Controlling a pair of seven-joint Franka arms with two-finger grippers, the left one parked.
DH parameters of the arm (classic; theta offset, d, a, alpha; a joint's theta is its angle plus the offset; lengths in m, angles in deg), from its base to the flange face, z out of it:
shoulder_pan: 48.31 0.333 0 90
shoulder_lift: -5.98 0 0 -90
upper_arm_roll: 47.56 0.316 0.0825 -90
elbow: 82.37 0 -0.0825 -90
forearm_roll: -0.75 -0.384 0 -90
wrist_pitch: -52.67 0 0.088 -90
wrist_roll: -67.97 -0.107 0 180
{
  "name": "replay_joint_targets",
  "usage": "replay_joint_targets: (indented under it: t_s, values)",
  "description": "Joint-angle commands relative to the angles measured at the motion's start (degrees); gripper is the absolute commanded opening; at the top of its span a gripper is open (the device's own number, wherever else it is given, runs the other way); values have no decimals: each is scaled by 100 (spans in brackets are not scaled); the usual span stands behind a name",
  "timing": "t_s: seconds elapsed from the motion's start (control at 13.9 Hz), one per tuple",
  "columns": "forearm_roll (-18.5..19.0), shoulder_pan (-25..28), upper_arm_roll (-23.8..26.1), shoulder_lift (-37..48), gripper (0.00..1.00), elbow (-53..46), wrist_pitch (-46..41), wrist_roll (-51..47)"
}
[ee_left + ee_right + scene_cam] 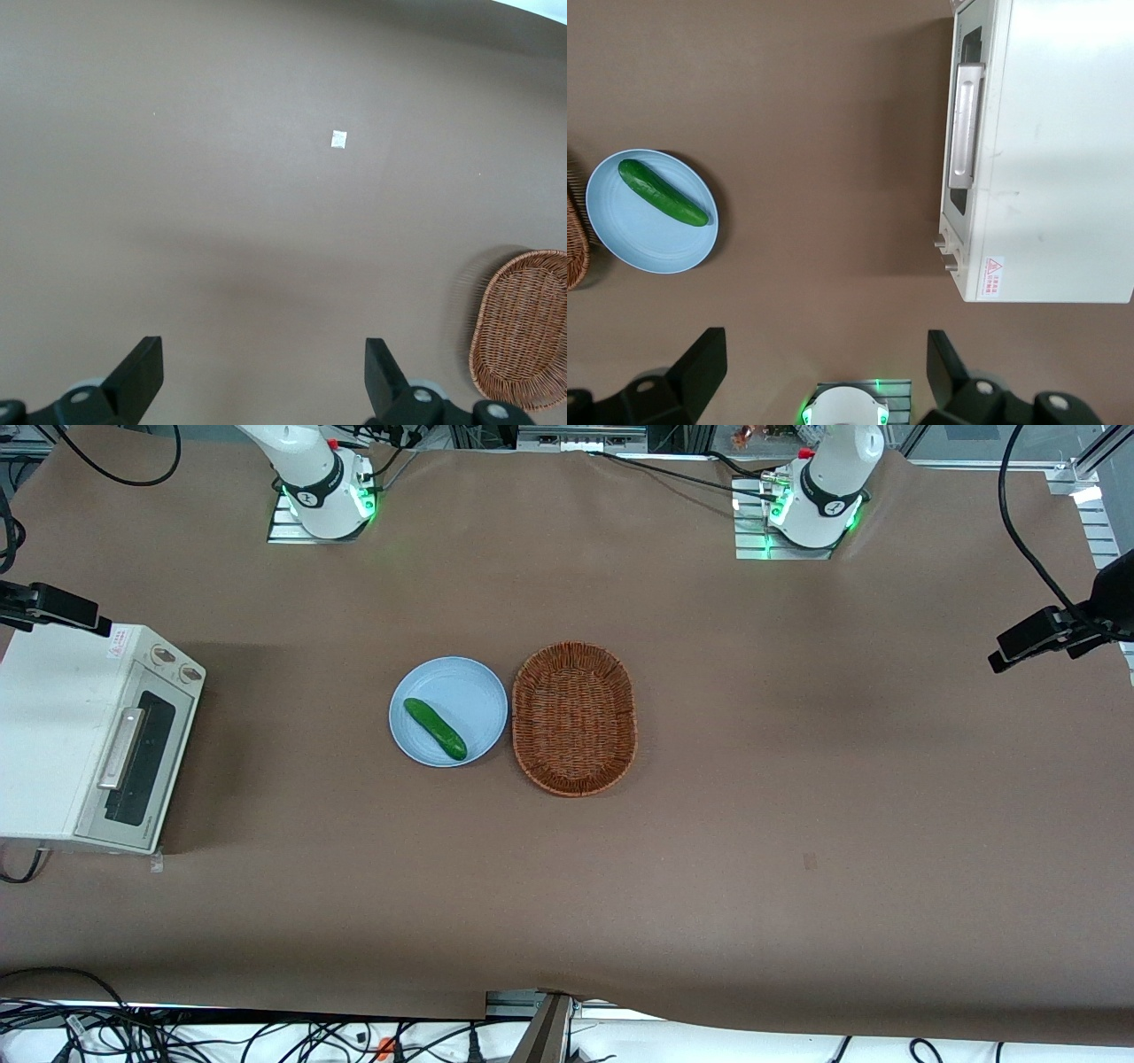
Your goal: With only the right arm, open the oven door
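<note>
The cream-white oven (53, 726) stands at the working arm's end of the table. Its oven door (146, 757) is closed flat against the body, with the silver bar handle (121, 748) along its upper edge. The right wrist view shows the oven (1063, 150), the oven door (963, 53) and the handle (965, 124) from high above. The right arm (310, 465) rises out of the front view. Its gripper (824, 359) hangs open high over the table, well away from the handle, with nothing between its black fingers (700, 363).
A light blue plate (469, 691) holding a green cucumber (435, 728) lies mid-table, beside a brown wicker basket (574, 717). The plate (629, 235) and cucumber (662, 192) also show from the wrist. The arms' black grippers (53, 607) stick in over both table ends.
</note>
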Motion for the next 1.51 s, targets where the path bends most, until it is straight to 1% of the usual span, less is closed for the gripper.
replay_joint_targets:
  t_s: [0.0,0.14,0.29,0.72,0.86,0.93,1.01,1.08,1.15,1.29,1.37,1.44]
  values:
    - [100,-45,105,14,100,80,-102,117]
    - [205,-36,123,-161,100,80,-103,607]
    - [223,-36,123,-303,100,80,-103,986]
    - [223,-1,123,-768,100,300,64,926]
    - [223,-1,123,-944,100,335,213,908]
    - [214,-1,123,-979,98,439,362,908]
    - [214,-1,123,-980,92,615,555,900]
    - [223,-1,123,-971,82,808,774,900]
    - [223,-1,123,-971,69,966,933,900]
    - [232,16,123,-980,37,1248,1223,908]
    - [319,34,123,-980,25,1388,1390,908]
    - [520,78,131,-980,17,1494,1531,908]
